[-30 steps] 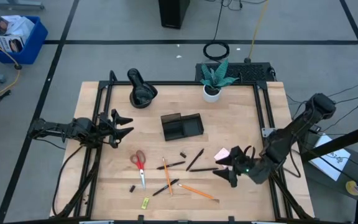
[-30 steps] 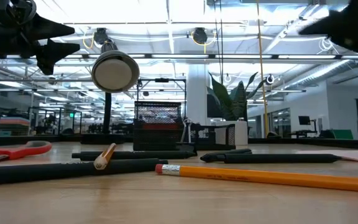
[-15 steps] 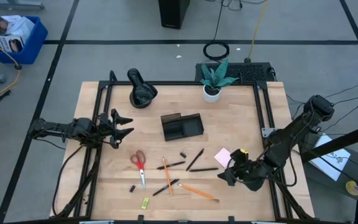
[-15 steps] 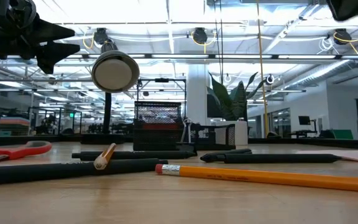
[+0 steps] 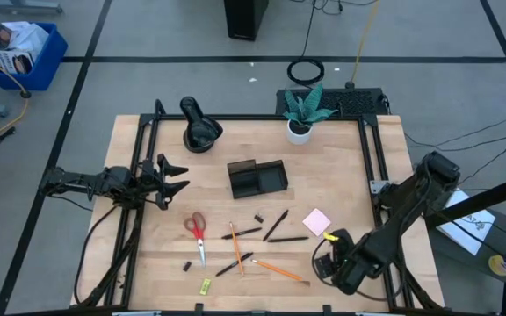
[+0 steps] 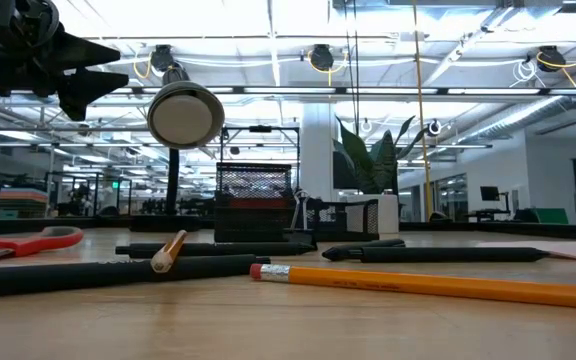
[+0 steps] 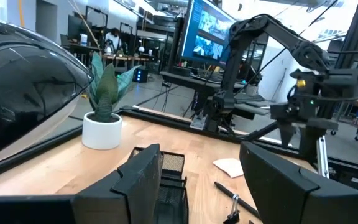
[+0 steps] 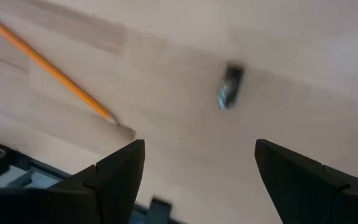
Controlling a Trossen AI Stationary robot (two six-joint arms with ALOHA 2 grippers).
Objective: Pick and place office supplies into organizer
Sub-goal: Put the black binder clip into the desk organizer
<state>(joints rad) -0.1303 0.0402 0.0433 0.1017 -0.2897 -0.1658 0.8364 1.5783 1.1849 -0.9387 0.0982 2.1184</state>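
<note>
The black organizer [image 5: 257, 178] stands at the table's middle. In front of it lie the red-handled scissors [image 5: 197, 230], the pink sticky-note pad [image 5: 316, 220], orange pencils [image 5: 278, 269], black pens [image 5: 275, 226], small black clips [image 5: 259, 218] and a yellow-green piece [image 5: 206, 284]. My right gripper [image 5: 325, 262] hangs open near the front right, pointing down. Its wrist view shows bare wood between its fingers [image 8: 197, 180], with a pencil [image 8: 48, 65] and a small dark piece [image 8: 230, 86] beyond. My left gripper [image 5: 181, 178] waits open and level at the left side, well above the table [image 6: 78, 65].
A round black lamp-like object [image 5: 198, 127] stands at the far left and a white plant pot [image 5: 299, 130] at the far middle. Black frame rails [image 5: 369, 158] run along both sides of the table. Bare wood [image 5: 341, 175] lies right of the organizer.
My right gripper has gone toward the table's near edge, tipped from roughly level to pointing down and rolled about, staying open. It has left the low view and no longer hides the pink pad in the high view. Nothing on the table has moved.
</note>
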